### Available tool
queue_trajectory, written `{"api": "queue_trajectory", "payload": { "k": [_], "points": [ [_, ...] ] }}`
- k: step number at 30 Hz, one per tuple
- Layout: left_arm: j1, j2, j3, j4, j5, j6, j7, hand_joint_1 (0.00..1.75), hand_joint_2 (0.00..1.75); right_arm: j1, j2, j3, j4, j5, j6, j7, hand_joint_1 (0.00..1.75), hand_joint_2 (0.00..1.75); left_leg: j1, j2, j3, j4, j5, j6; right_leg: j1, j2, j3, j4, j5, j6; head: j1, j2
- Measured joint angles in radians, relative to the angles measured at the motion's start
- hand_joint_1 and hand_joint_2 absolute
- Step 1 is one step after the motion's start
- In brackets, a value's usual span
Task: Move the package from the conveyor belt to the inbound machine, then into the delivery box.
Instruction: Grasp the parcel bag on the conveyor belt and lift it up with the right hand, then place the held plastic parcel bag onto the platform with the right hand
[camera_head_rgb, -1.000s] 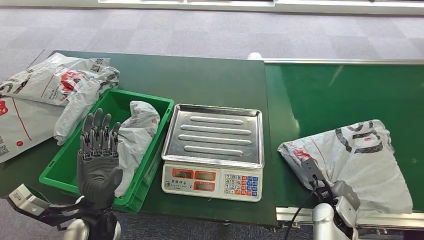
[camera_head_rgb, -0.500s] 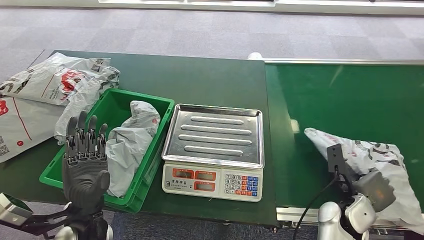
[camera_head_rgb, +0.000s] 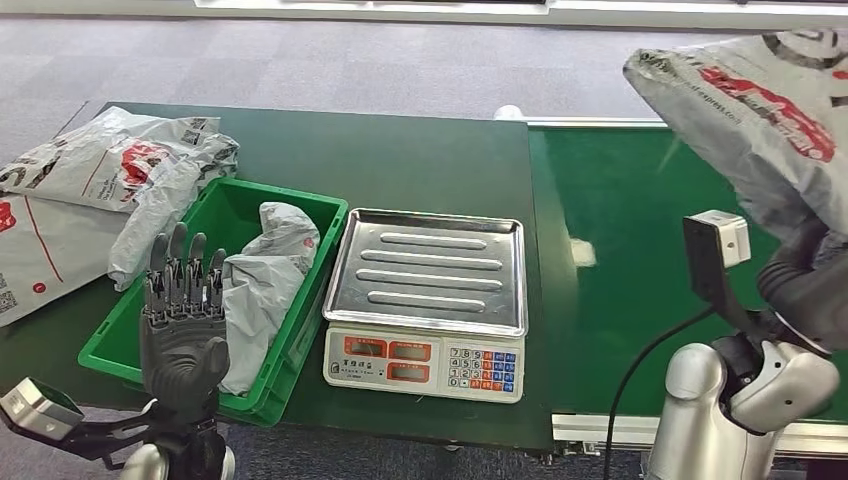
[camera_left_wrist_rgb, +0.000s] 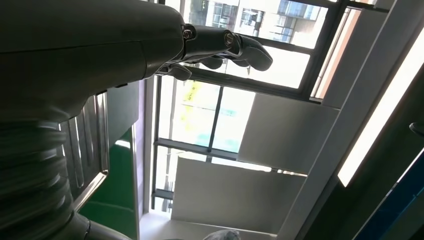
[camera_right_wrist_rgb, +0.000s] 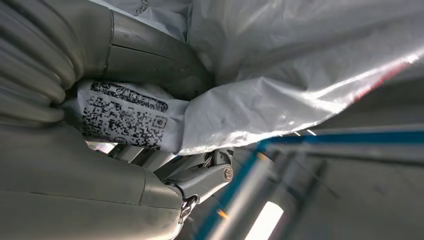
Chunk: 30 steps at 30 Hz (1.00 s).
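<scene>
— Where is the package?

— Up in the air. My right hand (camera_head_rgb: 805, 290) grips the grey plastic package (camera_head_rgb: 770, 110) from below, and it hangs over the far right part of the green conveyor belt (camera_head_rgb: 650, 220), clear of the belt surface. In my right wrist view the bag (camera_right_wrist_rgb: 280, 85) is creased tightly between my thumb and fingers (camera_right_wrist_rgb: 200, 180), with a printed code label pressed against my palm.

— And your other hand?

— My left hand (camera_head_rgb: 183, 320) holds nothing. It stands upright at the near edge of the table, fingers straight and close side by side, in front of the green delivery box (camera_head_rgb: 135, 330).

— What is in that box?

— One grey package (camera_head_rgb: 262, 280) lies inside it, leaning toward the right wall. More grey bags (camera_head_rgb: 100, 170) are piled on the dark green table (camera_head_rgb: 400, 160) to the left of the box.

— And the inbound machine?

— The scale (camera_head_rgb: 430, 300) sits between the box and the belt, just beside both. Its steel tray is bare.
</scene>
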<state>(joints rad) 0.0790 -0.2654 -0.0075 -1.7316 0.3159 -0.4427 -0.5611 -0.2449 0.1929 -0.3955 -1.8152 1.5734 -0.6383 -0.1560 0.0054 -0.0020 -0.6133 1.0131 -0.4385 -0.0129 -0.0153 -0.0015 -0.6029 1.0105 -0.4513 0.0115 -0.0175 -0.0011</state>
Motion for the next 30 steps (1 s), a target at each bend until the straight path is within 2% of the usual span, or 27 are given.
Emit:
{"api": "queue_trajectory", "payload": {
  "k": [6,8,11,12,14,16,20,24,30],
  "points": [
    [-0.016,0.002,-0.004,0.028,0.0,-0.007,-0.007,0.0,1.75,-0.049,0.01,0.021,0.019,-0.001,-0.048,-0.081,1.75,1.75,0.0,0.0,0.0,0.0,0.0,0.0,0.0,0.0,0.0,0.0,0.0,0.0,0.0,0.0],
    [-0.021,0.002,-0.004,0.033,0.002,0.001,-0.008,0.0,1.75,-0.062,-0.003,0.051,0.027,-0.001,-0.03,-0.022,1.75,1.75,0.0,0.0,-0.001,0.0,0.0,0.0,0.0,0.0,0.0,0.0,0.0,0.0,0.0,0.0],
    [-0.032,0.003,-0.004,0.041,0.006,0.011,-0.011,0.0,1.75,-0.097,-0.053,0.19,0.058,-0.005,0.061,0.156,1.75,1.75,0.0,0.001,-0.002,0.0,0.0,0.0,-0.001,0.002,0.0,0.001,0.0,0.0,0.0,0.0],
    [-0.036,0.004,-0.004,0.044,0.007,0.01,-0.013,0.0,1.75,-0.115,-0.064,0.257,0.076,-0.018,0.111,0.186,1.75,1.75,0.0,0.003,-0.002,0.0,0.0,0.0,0.0,0.003,0.0,0.001,0.001,-0.001,0.0,0.0],
    [-0.049,0.006,-0.007,0.052,0.008,0.006,-0.018,0.0,1.75,-0.151,-0.071,0.416,0.125,-0.069,0.24,0.17,1.75,1.75,0.0,0.008,0.001,-0.001,0.0,-0.001,0.001,0.007,-0.001,0.001,0.002,-0.002,0.0,0.0],
    [-0.067,0.007,-0.011,0.065,0.01,0.002,-0.025,0.0,1.75,-0.182,-0.065,0.558,0.193,-0.128,0.347,0.105,1.75,1.75,0.001,0.008,0.001,-0.001,0.001,-0.003,0.003,0.007,-0.001,0.001,0.002,-0.004,0.0,0.0],
    [-0.093,0.009,-0.021,0.097,0.01,-0.007,-0.04,0.0,1.75,-0.231,-0.032,0.772,0.36,-0.191,0.404,0.056,1.75,1.75,0.004,0.003,0.001,-0.001,0.003,-0.006,0.007,0.004,-0.001,0.001,0.002,-0.005,0.0,0.0],
    [-0.104,0.01,-0.023,0.118,0.009,-0.008,-0.048,0.0,1.75,-0.25,-0.016,0.881,0.459,-0.205,0.4,0.06,1.75,1.75,0.004,0.001,0.0,-0.001,0.003,-0.006,0.007,0.002,-0.001,0.001,0.001,-0.006,0.0,0.0],
    [-0.111,0.014,-0.024,0.139,0.009,-0.001,-0.052,0.0,1.75,-0.266,-0.012,0.942,0.522,-0.216,0.413,0.06,1.75,1.75,0.004,0.001,-0.001,-0.001,0.002,-0.006,0.005,0.002,-0.001,0.001,0.001,-0.006,0.0,0.0]
  ]
}}
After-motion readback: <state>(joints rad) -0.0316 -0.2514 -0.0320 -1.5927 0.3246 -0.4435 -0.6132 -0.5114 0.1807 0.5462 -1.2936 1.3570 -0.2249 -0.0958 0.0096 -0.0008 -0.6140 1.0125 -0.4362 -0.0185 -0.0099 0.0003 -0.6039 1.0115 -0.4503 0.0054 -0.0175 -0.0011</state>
